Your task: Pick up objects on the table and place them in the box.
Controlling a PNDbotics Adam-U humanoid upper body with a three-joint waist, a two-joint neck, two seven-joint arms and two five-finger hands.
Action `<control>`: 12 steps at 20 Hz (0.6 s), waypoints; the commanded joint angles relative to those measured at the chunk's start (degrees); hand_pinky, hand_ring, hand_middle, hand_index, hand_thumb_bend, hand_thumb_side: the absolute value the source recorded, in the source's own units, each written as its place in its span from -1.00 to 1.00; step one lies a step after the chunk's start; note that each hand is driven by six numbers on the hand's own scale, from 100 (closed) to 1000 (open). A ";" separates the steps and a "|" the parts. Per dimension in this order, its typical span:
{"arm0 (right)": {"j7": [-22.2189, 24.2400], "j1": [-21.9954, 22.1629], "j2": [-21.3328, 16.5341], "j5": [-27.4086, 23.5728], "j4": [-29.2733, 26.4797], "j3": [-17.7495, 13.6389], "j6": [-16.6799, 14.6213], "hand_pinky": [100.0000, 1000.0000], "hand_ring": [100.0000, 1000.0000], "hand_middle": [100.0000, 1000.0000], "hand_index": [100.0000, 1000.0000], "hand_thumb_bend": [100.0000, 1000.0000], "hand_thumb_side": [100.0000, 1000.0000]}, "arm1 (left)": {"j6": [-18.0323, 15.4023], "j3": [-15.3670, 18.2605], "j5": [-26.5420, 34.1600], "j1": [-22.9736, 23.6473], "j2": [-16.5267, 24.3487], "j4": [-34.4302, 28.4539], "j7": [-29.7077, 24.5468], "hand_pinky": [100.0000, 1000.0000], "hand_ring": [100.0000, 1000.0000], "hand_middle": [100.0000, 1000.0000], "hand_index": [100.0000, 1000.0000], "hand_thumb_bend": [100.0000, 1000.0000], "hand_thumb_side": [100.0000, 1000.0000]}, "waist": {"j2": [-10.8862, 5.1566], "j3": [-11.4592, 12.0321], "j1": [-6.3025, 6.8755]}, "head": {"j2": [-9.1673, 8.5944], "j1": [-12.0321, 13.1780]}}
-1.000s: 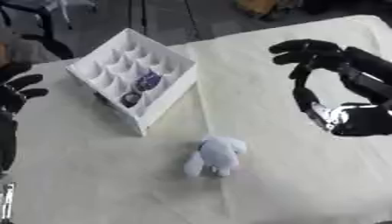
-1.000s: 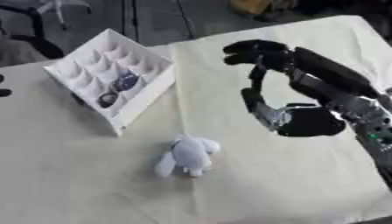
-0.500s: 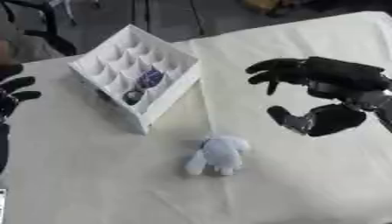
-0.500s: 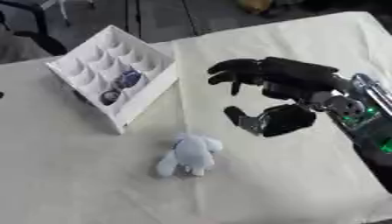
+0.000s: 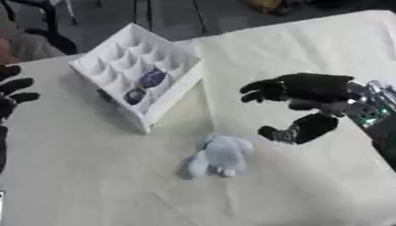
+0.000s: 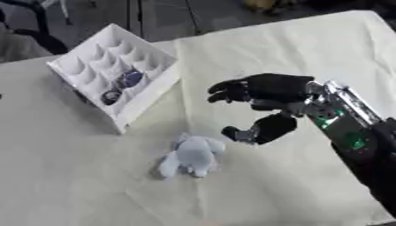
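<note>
- Reaching in from the right edge of the desk (image 5: 325, 35), your right hand (image 5: 306, 95) hangs above the cream cloth, near the middle.
- Your right hand is wide: the fingers (image 5: 263, 90) stretch toward the left and the thumb (image 6: 259, 130) curls under them, with a gap between. It holds nothing.
- You can see the soft toy (image 5: 219, 155) lying on the cloth, down and to the left of your right hand. It is pale blue-white, and it looks like a little bunny or bear, flopped on its side.
- Your thumb tip is above and to the right of the toy, and does not touch it.
- You can see the white box (image 5: 139, 77) near the far left corner of the desk. It is tipped up, so its many little cups face you.
- Two small dark things sit in the cups near the middle of the box: a bluish one (image 5: 151, 79) and a darker round one (image 5: 135, 96) just below it.
- Your left hand (image 5: 12, 90) shows at the left edge of the desk, with its fingers spread and holding nothing, well apart from the box and the toy.
</note>
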 commanded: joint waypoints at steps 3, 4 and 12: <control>-0.20 -1.72 1.13 3.87 1.58 0.65 -2.32 0.62 0.47 0.87 0.91 -0.27 0.65 | -0.17 -0.22 0.42 -0.56 0.60 -1.15 -0.35 0.41 0.55 0.59 0.77 -0.66 0.97 | 0.49 0.11 0.96 | 0.27 -0.24; -0.35 -1.87 1.38 4.54 1.70 0.75 -2.57 0.58 0.42 0.82 0.87 -0.11 0.64 | -0.18 -0.25 0.44 -0.56 0.57 -1.15 -0.39 0.41 0.55 0.59 0.77 -0.66 0.97 | 0.51 0.12 1.02 | 0.27 -0.28; -1.46 -2.60 2.45 8.02 2.78 0.96 -2.44 0.47 0.24 0.72 0.81 -0.01 0.63 | -0.20 -0.31 0.54 -0.51 0.48 -1.15 -0.56 0.41 0.55 0.59 0.77 -0.67 0.98 | 0.52 0.18 1.18 | 0.27 -0.36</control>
